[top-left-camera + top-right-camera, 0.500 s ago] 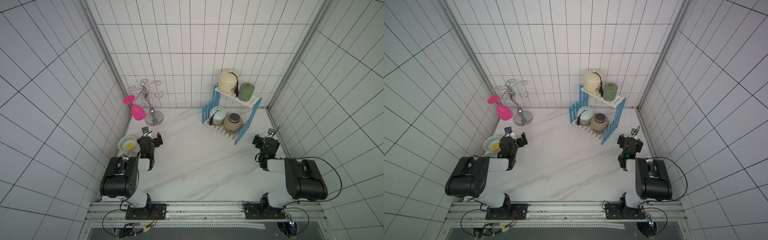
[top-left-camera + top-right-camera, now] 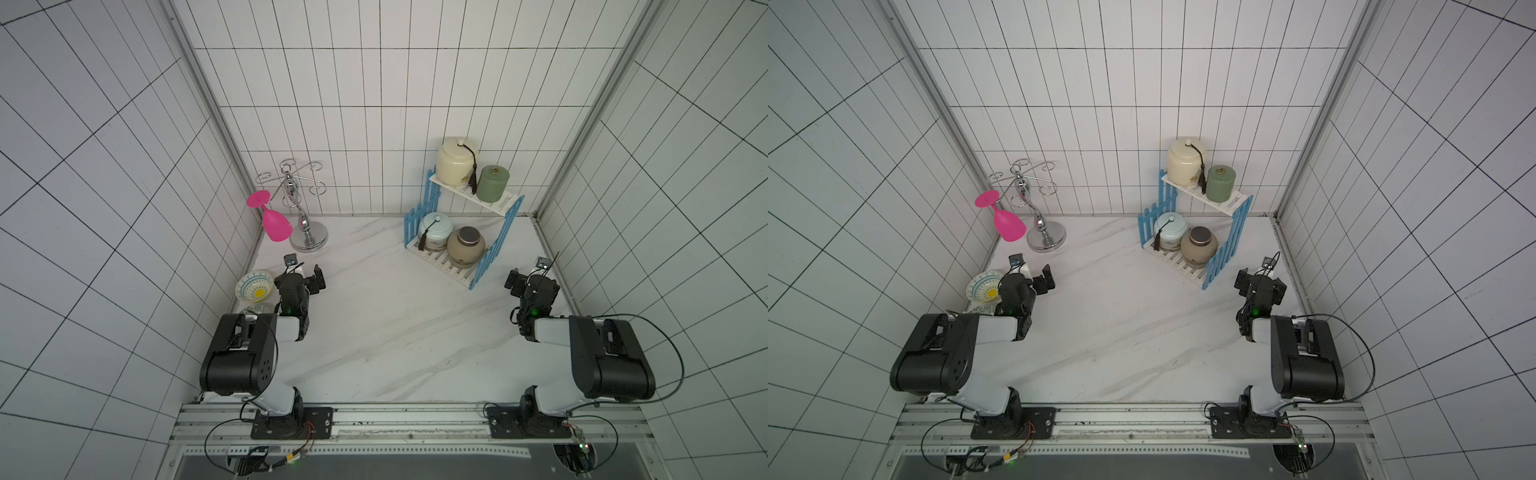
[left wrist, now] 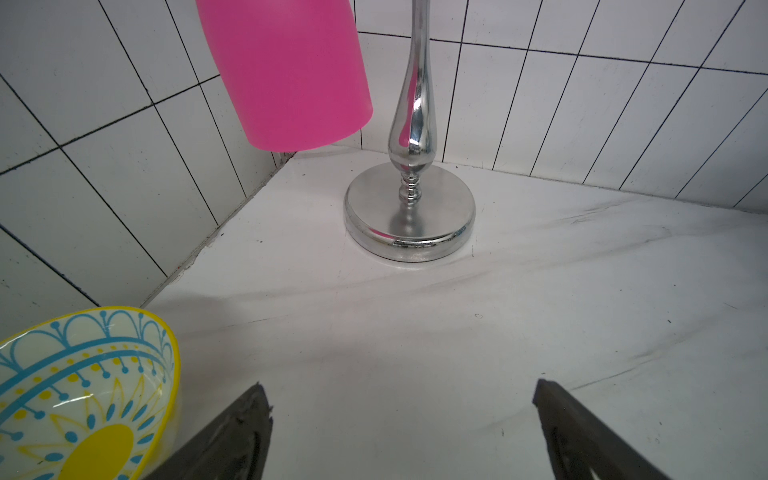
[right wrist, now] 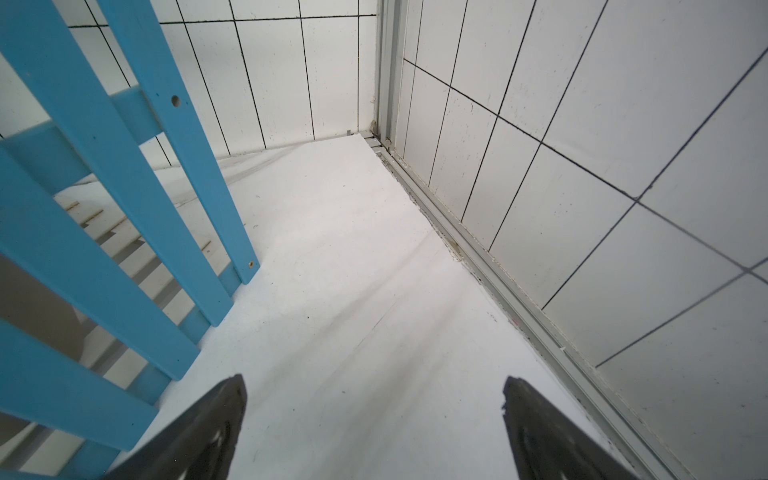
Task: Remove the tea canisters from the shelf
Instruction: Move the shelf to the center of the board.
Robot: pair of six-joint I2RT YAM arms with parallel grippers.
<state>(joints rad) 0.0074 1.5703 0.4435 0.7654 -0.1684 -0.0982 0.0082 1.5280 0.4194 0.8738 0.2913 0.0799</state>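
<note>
Nothing's off yet: the cream canister (image 2: 455, 162) and green canister (image 2: 492, 185) sit on the top tier of the shelf (image 2: 495, 249), the blue canister (image 2: 434, 230) and tan canister (image 2: 465, 249) below, while the left end effector (image 3: 399, 386) and right end effector (image 4: 372, 379) hover over the table (image 2: 395, 324), both gaping wide and empty.

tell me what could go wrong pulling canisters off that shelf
1. The cream canister and green canister stand close together on the narrow upper tier; lifting one may tip the other.
2. The open right gripper sits beside the blue picket side of the shelf; reaching in could snag it and shove the rack.
3. The left gripper is next to the patterned bowl; a swing might knock it.
</note>
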